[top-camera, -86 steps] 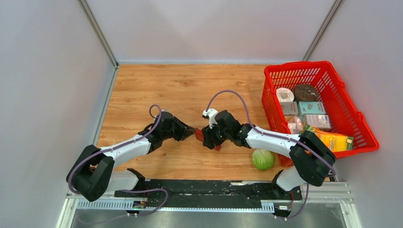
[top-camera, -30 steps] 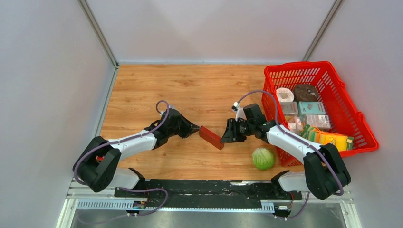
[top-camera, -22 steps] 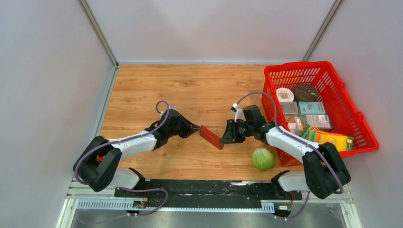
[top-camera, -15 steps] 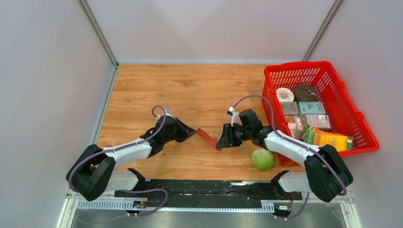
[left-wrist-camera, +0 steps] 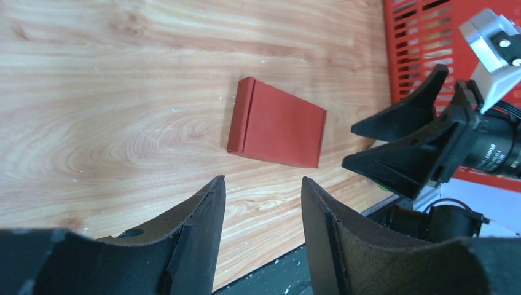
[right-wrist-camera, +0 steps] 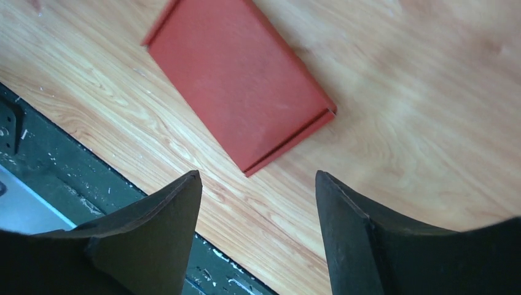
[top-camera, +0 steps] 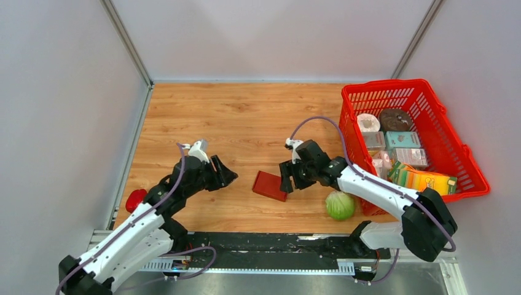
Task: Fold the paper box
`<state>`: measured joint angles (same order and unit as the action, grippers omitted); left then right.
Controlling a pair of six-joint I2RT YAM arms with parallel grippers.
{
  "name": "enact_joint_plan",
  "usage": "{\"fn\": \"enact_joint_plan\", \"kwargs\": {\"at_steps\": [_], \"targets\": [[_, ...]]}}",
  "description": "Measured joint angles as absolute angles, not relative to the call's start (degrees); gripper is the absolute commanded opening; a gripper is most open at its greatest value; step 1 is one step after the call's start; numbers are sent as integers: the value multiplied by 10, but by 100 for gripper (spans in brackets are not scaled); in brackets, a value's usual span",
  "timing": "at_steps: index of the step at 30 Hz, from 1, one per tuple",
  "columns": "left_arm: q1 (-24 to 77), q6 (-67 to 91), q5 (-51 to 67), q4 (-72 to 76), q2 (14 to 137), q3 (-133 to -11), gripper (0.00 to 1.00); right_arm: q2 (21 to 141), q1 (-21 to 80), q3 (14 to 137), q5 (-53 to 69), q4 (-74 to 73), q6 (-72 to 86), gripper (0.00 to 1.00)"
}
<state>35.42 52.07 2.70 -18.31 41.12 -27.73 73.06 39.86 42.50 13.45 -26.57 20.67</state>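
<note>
The paper box (top-camera: 270, 185) is a dark red flat folded cardboard piece lying on the wooden table. It shows in the left wrist view (left-wrist-camera: 278, 123) and the right wrist view (right-wrist-camera: 239, 80). My left gripper (top-camera: 226, 175) is open and empty, a short way to the left of the box; in its own view the gripper (left-wrist-camera: 263, 184) hangs above bare wood. My right gripper (top-camera: 286, 178) is open and empty, just at the box's right edge; in its own view the gripper (right-wrist-camera: 258, 181) is just short of the box's near corner.
A bright red mesh basket (top-camera: 458, 144) with several grocery packs stands at the right. A green cabbage (top-camera: 340, 205) lies near the right arm. A small red pepper (top-camera: 134, 200) lies at the table's left edge. The black base rail (top-camera: 264, 243) runs along the front.
Both grippers have let go of the box, which now lies flat on the table. The left arm has pulled back to the left and toward the front. The right gripper stays beside the box.
</note>
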Motion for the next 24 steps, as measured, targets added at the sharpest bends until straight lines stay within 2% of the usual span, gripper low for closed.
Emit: {"fn": "enact_joint_plan", "kwargs": {"at_steps": [4,9,12,24], "targets": [[352,480,18,-258,345,-320,57,751,477,488,42,-294,166,70],[352,457,-4,-336,259,-333,57,825,585,558,-69,-322,99,59],[352,450,-18,-372,216,-337,57,872,623,583,-109,-329,65,56],[352,442,-30,-461,118,-350,57,961,651,595,-192,-338,35,52]]}}
